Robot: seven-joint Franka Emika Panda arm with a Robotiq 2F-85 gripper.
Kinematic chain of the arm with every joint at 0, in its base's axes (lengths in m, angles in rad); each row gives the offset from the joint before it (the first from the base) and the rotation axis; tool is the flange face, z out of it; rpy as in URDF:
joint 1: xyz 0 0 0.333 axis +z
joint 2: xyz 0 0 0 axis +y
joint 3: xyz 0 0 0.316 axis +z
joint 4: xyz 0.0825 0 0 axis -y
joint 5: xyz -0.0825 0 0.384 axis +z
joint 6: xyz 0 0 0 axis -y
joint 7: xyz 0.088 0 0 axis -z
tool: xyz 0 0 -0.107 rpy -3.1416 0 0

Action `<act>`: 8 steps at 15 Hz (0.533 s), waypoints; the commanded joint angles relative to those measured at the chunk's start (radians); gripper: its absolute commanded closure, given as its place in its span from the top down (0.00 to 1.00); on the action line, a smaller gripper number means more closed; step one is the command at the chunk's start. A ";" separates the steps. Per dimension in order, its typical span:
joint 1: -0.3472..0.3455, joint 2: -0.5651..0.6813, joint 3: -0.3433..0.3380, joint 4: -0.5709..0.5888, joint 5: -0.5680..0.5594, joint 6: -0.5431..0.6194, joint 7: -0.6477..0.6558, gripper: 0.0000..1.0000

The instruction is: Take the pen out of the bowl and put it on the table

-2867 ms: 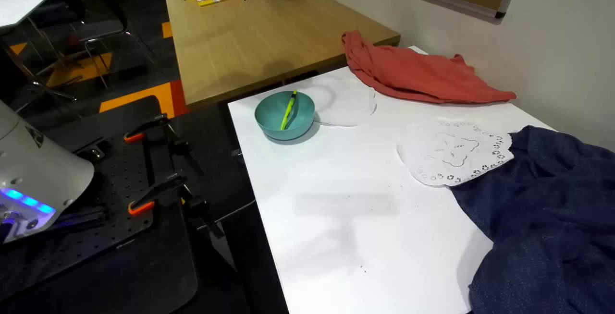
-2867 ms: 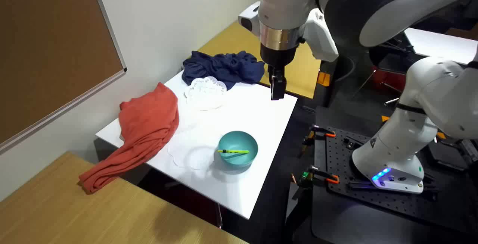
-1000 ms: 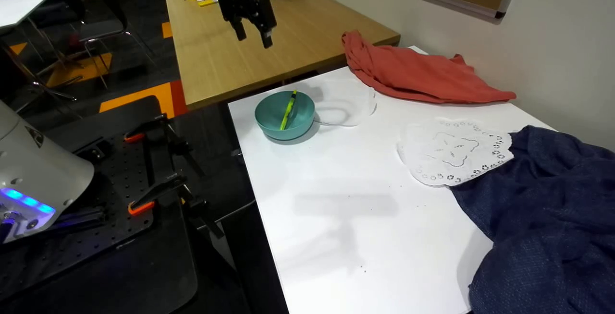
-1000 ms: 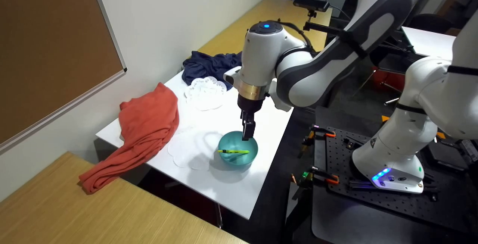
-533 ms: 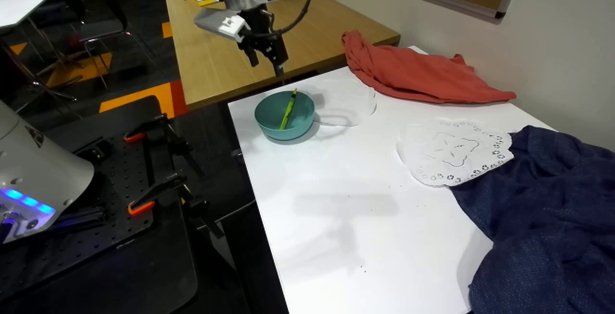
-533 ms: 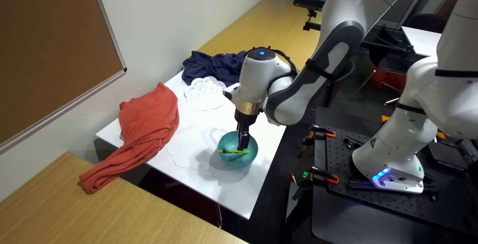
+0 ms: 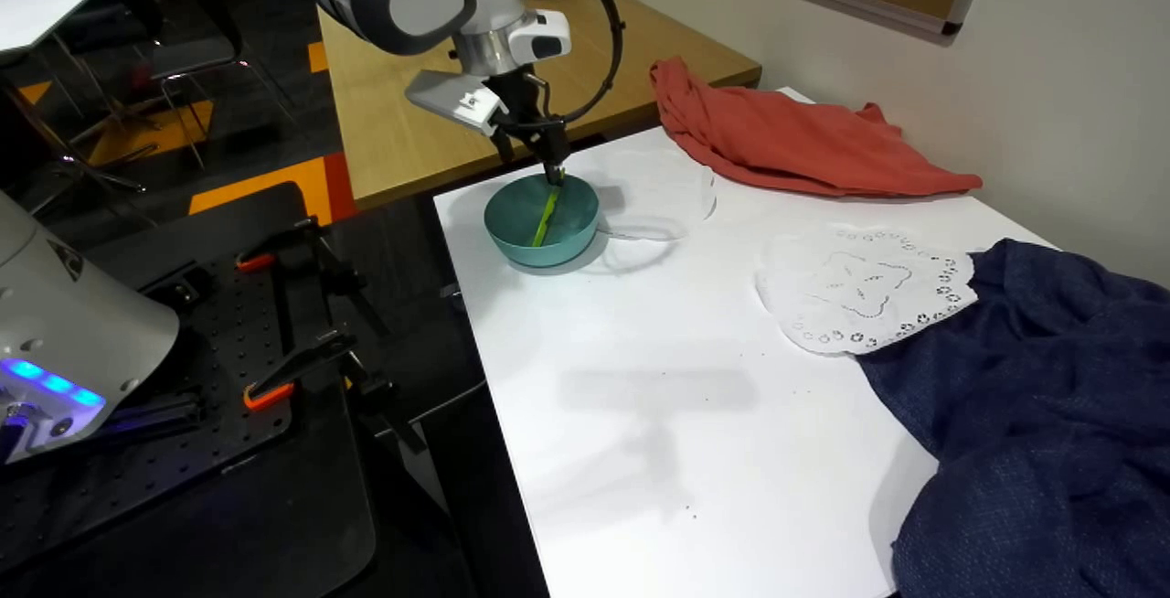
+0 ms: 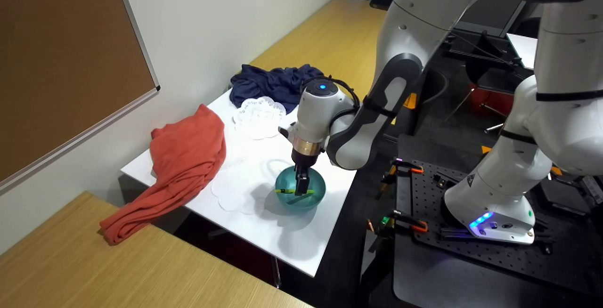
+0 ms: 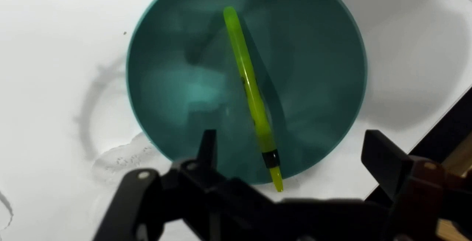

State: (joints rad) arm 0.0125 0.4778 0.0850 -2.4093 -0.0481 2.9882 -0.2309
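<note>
The yellow-green pen (image 9: 252,90) leans in the teal bowl (image 9: 313,67), one end over the rim, in the wrist view. The bowl also shows in both exterior views (image 7: 544,255) (image 8: 299,204), standing on the white table (image 7: 640,333) near its corner. The pen shows there too (image 7: 545,221) (image 8: 285,190), partly covered by a finger. My gripper (image 9: 290,134) is open and empty, fingers pointing down over the bowl's rim. In the wrist view the pen's dark-banded end lies between the fingers, nearer one. Whether a finger touches it, I cannot tell.
A red cloth (image 7: 795,141) lies along the wall side of the table. A navy cloth (image 7: 1051,397) and a white doily (image 7: 864,292) lie farther along. Another thin white doily (image 8: 238,190) lies beside the bowl. A brown wooden table (image 7: 494,58) adjoins.
My arm has come down almost straight to the bowl; the gripper is now just over the pen's end. The pen and bowl have not visibly moved.
</note>
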 commanded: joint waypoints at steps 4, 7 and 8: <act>0.035 0.117 -0.063 0.081 -0.088 0.059 0.022 1.00; 0.042 0.155 -0.073 0.115 -0.100 0.052 0.023 1.00; 0.041 0.166 -0.071 0.123 -0.102 0.052 0.021 1.00</act>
State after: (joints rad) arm 0.0352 0.6049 0.0310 -2.3202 -0.1220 3.0176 -0.2296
